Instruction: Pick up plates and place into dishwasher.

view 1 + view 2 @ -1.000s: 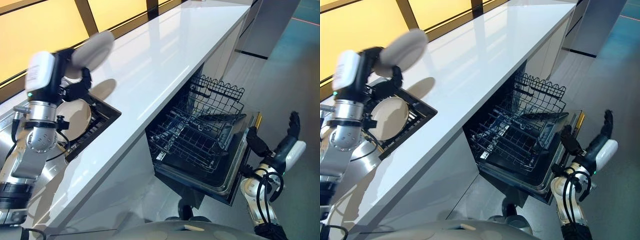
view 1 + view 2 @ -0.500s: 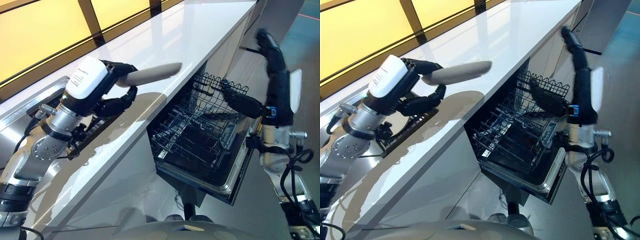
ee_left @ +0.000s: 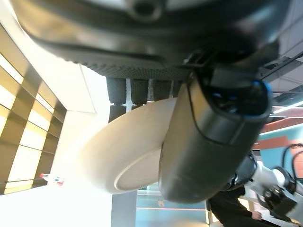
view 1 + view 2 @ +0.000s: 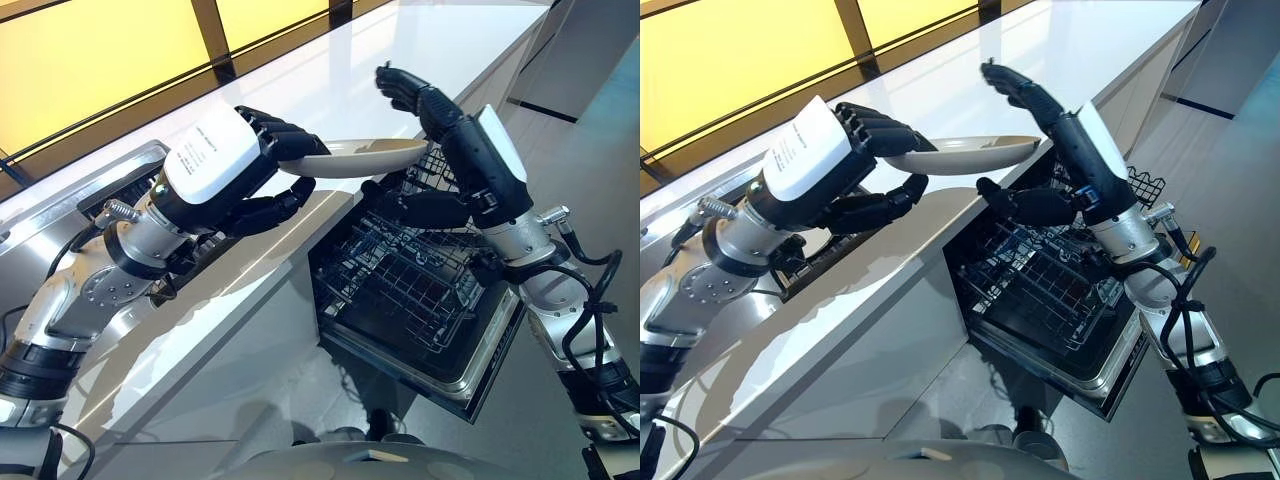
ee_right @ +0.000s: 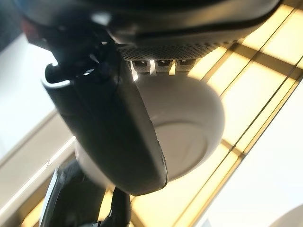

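Observation:
My left hand [image 4: 245, 175] is shut on a cream plate [image 4: 372, 155], fingers over its near rim and thumb beneath. It holds the plate steeply tilted above the counter's front edge, just over the open dishwasher. My right hand [image 4: 468, 150] is open at the plate's far rim, with its fingers [image 4: 402, 85] spread above and its thumb [image 4: 415, 208] below, neither closed on it. The left wrist view looks along the thumb [image 3: 208, 142] onto the plate's underside [image 3: 123, 151]. In the right wrist view, the plate's base ring [image 5: 189, 123] lies past the thumb [image 5: 118, 142].
The dishwasher's lower wire rack [image 4: 405, 290] is pulled out over the dropped door [image 4: 485, 375], below both hands. A long white counter [image 4: 400, 45] runs back from here. A steel sink with a dark tray [image 4: 810, 265] lies behind my left arm.
My left hand has swung the plate from above the sink rightwards to the dishwasher. My right hand has risen from low beside the door to the plate's far rim.

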Robot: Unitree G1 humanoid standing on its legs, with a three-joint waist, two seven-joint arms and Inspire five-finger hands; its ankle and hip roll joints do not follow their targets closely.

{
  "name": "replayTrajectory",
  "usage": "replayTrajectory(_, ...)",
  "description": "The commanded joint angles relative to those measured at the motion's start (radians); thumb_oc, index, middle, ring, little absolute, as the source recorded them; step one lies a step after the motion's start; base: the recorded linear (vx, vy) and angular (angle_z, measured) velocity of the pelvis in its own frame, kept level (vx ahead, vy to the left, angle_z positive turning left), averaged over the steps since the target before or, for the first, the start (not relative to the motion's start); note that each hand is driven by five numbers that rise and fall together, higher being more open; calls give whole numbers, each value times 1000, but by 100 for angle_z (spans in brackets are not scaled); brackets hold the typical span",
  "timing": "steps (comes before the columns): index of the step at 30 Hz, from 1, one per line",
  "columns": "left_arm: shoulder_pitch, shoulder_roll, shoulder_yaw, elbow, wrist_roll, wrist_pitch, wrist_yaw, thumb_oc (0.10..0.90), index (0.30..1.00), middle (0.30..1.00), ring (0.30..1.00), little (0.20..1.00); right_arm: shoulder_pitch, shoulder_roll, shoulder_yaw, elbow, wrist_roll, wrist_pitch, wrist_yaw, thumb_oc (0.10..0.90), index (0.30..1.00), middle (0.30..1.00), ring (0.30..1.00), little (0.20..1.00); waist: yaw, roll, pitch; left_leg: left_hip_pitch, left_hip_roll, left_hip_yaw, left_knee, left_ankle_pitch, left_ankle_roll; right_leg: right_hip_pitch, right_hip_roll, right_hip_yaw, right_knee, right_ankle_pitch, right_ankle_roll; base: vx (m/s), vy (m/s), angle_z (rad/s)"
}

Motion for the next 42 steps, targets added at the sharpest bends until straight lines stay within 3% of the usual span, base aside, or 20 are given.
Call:
replayTrajectory(1, -167, 56, -18, -21, -99, -16, 20, 100, 300, 300, 300, 200, -177, -34, -11, -108, 33, -27, 21, 800, 900, 900, 900, 900, -4, -14, -67, -37, -75, -36, 4, -57, 44, 39, 73, -47, 143, -213, 19, 4, -11, 7)
replayTrajectory(6, -195, 42, -58, -32, -130, -12, -41, 100, 300, 300, 300, 200, -238, -42, 43, -112, 9, 1, 78, 800, 900, 900, 900, 900, 2, -19, -70, -39, -79, -38, 4, -55, 39, 50, 79, -51, 105, -194, 16, 1, -2, 1)
replayTrajectory(7, -198, 39, -65, -35, -141, -14, -60, 100, 300, 300, 300, 200, -248, -46, 53, -114, 1, 10, 87, 482, 627, 627, 627, 582, 4, -20, -70, -39, -78, -38, 3, -53, 37, 50, 79, -52, 107, -195, 16, 0, 0, 0)
replayTrajectory(9, -211, 45, -78, -49, -167, -4, -104, 100, 300, 300, 300, 200, -266, -62, 65, -122, 4, 23, 95, 100, 300, 300, 300, 200, 4, -19, -71, -43, -74, -38, 4, -50, 38, 45, 77, -55, 128, -206, 15, 0, 0, 0)
replayTrajectory(13, -239, 50, -98, -43, -195, -6, -139, 100, 300, 300, 300, 200, -291, -74, 74, -118, 12, 36, 99, 100, 300, 300, 300, 200, 3, -20, -67, -45, -72, -43, 6, -48, 44, 32, 73, -55, 174, -228, 13, -2, -4, 3)
replayTrajectory(17, -251, 49, -99, -35, -179, 1, -88, 125, 321, 321, 321, 225, -293, -76, 73, -101, 7, 35, 89, 100, 300, 300, 300, 200, 4, -23, -60, -39, -75, -53, 6, -49, 48, 32, 70, -58, 185, -231, 12, 2, -8, 5)
replayTrajectory(20, -229, 37, -77, -24, -126, 15, 2, 385, 545, 545, 545, 485, -279, -68, 58, -89, -1, 40, 46, 100, 300, 300, 300, 200, 6, -25, -61, -34, -77, -53, 5, -51, 45, 44, 73, -61, 158, -219, 11, 7, -6, 4)
replayTrajectory(23, -186, 20, -36, -19, -82, 29, 106, 364, 526, 526, 526, 464, -253, -51, 21, -67, -19, 35, -10, 100, 300, 300, 300, 200, 10, -27, -63, -35, -79, -51, 5, -52, 41, 53, 78, -61, 121, -202, 12, 0, 0, 0)
replayTrajectory(26, -139, -7, 7, -14, -36, 39, 207, 292, 465, 465, 465, 392, -227, -30, -15, -48, -49, 35, -78, 100, 300, 300, 300, 200, 14, -28, -64, -38, -80, -50, 5, -50, 37, 56, 81, -61, 101, -192, 11, 0, 0, 0)
replayTrajectory(27, -123, -18, 24, -13, -19, 54, 248, 232, 413, 413, 413, 332, -214, -20, -31, -41, -73, 37, -118, 100, 300, 300, 300, 200, 15, -28, -63, -39, -79, -51, 5, -50, 37, 55, 81, -61, 104, -193, 11, 0, 0, 0)
replayTrajectory(28, -110, -25, 36, -11, -12, 64, 274, 229, 411, 411, 411, 329, -203, -16, -45, -37, -83, 37, -148, 100, 300, 300, 300, 200, 16, -28, -62, -40, -78, -50, 6, -49, 38, 53, 81, -61, 114, -199, 11, 0, 0, 0)
replayTrajectory(29, -101, -34, 47, -9, -19, 75, 287, 262, 439, 439, 439, 362, -193, -11, -58, -34, -90, 40, -170, 100, 300, 300, 300, 200, 15, -28, -61, -42, -77, -50, 7, -49, 39, 49, 81, -59, 124, -205, 11, 0, 0, 0)
replayTrajectory(30, -92, -42, 59, -6, -24, 88, 295, 657, 778, 778, 778, 757, -183, -6, -73, -29, -99, 41, -191, 100, 300, 300, 300, 200, 15, -28, -61, -43, -76, -51, 8, -49, 41, 45, 80, -57, 138, -212, 10, 0, 0, 0)
replayTrajectory(31, -85, -49, 69, -1, -49, 117, 303, 800, 900, 900, 900, 900, -176, -2, -85, -24, -102, 42, -221, 100, 300, 300, 300, 200, 14, -28, -60, -44, -75, -52, 9, -49, 43, 41, 80, -55, 150, -218, 10, 0, 0, 0)
replayTrajectory(36, -39, -122, 96, 53, -226, 221, 257, 800, 900, 900, 900, 900, -124, 36, -140, 22, -134, 18, -343, 100, 300, 300, 300, 200, 11, -29, -45, -33, -77, -58, 14, -55, 52, 32, 74, -53, 194, -226, 13, 0, 0, 0)
replayTrajectory(42, -15, -167, 107, 85, -300, 302, 218, 800, 900, 900, 900, 900, -119, 64, -170, 76, -123, 30, -422, 100, 300, 300, 300, 200, 14, -27, -43, -28, -80, -57, 16, -58, 45, 54, 80, -59, 145, -216, 11, -4, 0, 3)
